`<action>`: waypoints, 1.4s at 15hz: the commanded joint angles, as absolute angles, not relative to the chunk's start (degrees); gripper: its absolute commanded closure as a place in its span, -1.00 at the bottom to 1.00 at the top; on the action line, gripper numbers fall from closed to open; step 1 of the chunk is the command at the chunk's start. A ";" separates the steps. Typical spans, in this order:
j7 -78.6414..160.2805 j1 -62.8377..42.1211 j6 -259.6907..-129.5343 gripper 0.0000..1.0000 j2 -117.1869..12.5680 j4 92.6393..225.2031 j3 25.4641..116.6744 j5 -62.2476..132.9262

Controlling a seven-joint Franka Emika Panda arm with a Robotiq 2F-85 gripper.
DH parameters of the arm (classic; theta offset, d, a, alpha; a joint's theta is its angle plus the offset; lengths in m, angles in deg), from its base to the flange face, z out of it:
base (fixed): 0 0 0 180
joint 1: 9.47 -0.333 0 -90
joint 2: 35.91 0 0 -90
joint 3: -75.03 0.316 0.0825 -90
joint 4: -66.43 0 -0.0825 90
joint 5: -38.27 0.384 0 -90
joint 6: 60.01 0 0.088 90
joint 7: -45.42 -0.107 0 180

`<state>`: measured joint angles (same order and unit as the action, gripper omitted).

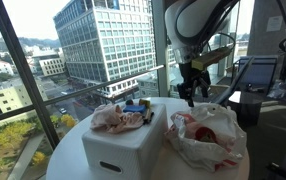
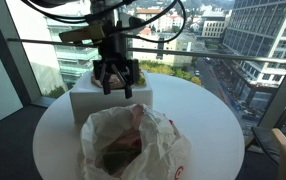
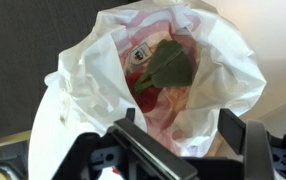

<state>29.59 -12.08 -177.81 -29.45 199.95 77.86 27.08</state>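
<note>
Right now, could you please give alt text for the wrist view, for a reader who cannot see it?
An open white bag lies below the camera, with a dark green leaf and red things inside. The pincer stands open at the bottom edge, holding nothing.

**Item counts.** Round white table (image 2: pixel 218 115): one. White box (image 1: pixel 123 150): one, at 9 o'clock on the table top in an exterior view. White plastic bag: one, an open bag (image 1: pixel 208 135) at 3 o'clock of the box. Pink cloth: one, crumpled on the box lid. Green leaf (image 3: pixel 168 62): one, inside the open bag, at 12 o'clock in the wrist view. Small coloured items (image 1: pixel 135 106) at 1 o'clock of the crumpled cloth: too small to count. Gripper (image 1: pixel 190 97): one, with two fingers (image 3: pixel 135 135).
</note>
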 commanded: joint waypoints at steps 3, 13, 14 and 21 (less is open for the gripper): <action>26.63 -13.89 -180.76 -1.00 -22.43 198.28 83.00 22.02; 8.62 -18.12 -180.01 -1.00 -44.08 178.83 86.88 25.27; 5.92 -18.61 -180.33 -1.00 -45.91 177.46 86.30 25.71; -8.53 -20.43 -185.17 -1.00 -54.33 174.31 81.00 28.98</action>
<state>-4.16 -18.97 -183.34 -51.63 176.45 83.24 27.49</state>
